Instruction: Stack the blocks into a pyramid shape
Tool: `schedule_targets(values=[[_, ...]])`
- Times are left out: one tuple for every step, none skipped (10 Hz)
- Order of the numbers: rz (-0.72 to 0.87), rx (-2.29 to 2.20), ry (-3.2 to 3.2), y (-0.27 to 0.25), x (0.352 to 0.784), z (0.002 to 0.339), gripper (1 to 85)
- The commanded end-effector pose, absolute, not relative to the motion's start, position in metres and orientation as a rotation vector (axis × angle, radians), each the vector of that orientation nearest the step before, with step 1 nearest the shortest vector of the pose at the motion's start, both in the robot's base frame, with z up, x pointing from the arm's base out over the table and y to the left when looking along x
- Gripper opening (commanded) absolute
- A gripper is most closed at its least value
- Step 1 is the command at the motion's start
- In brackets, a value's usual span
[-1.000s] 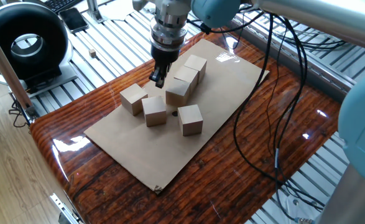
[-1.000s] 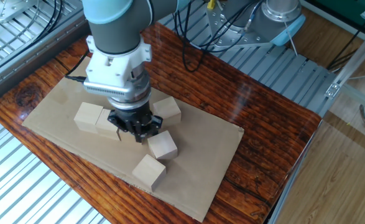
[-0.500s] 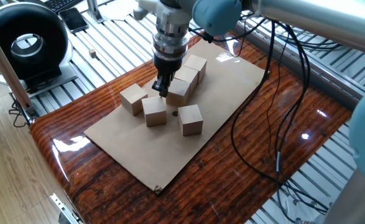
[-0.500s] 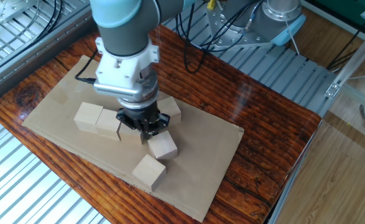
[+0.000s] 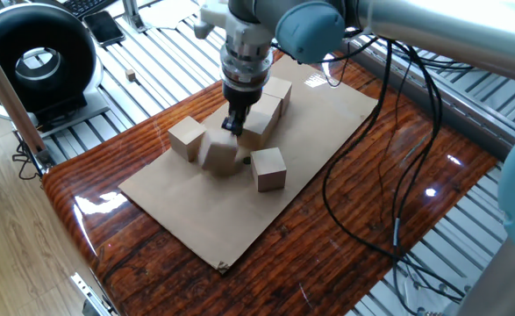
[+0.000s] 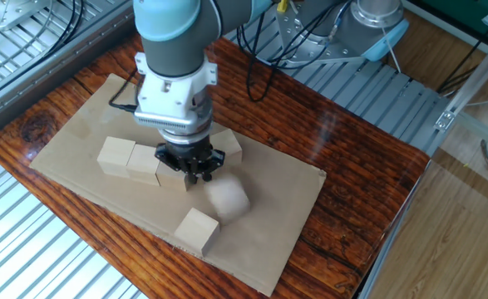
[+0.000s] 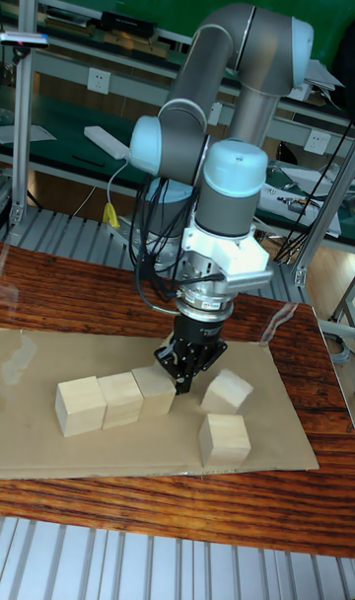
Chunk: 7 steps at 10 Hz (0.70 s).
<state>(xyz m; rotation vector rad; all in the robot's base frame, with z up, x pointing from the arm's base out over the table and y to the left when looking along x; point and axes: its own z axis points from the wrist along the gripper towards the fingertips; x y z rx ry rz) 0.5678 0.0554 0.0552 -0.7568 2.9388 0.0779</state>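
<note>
**A:** Where are the blocks at this point? And can the claw's state be made out?

**B:** All six are seen in a single layer on the cardboard sheet (image 7: pixel 286 447), which is laid on the glossy wooden worktop (image 7: pixel 59 506). In the tall fixed view a row of three (image 7: pixel 120 399) is lined up on the left, side touching side. The claw (image 7: pixel 182 378) is pointed straight down, low over the sheet, at the right end of that row.

**A:** Holding anything?

**B:** Nope. The fingers are drawn together to a narrow tip and nothing is pinched between them. Just to the right of the tip a tilted block (image 7: pixel 227 391) is seen, with one edge lifted off the sheet. It's smeared in both other views. Whether it's actually touched by the claw can't be told.

**A:** And the other two?

**B:** The near block (image 7: pixel 225 438) is sat flat in front of the tilted one, close but apart. The last block (image 6: pixel 229 145) is tucked on the far side of the claw in the other fixed view and is partly hidden by it.
</note>
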Motion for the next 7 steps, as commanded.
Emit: schedule_targets(values=[[0.086, -0.723, 2.939, 0.054, 0.565, 0.055, 1.0], [0.085, -0.709, 2.943, 0.056, 0.565, 0.055, 1.0], [0.088, -0.698, 2.945, 0.059, 0.565, 0.057, 1.0], [0.093, -0.681, 2.955, 0.061, 0.562, 0.059, 1.0], [0.144, -0.68, 2.962, 0.07, 0.556, 0.064, 19.3], [0.186, -0.723, 2.949, 0.077, 0.551, 0.068, 35.7], [0.186, -0.808, 2.934, 0.078, 0.545, 0.073, 42.0]])
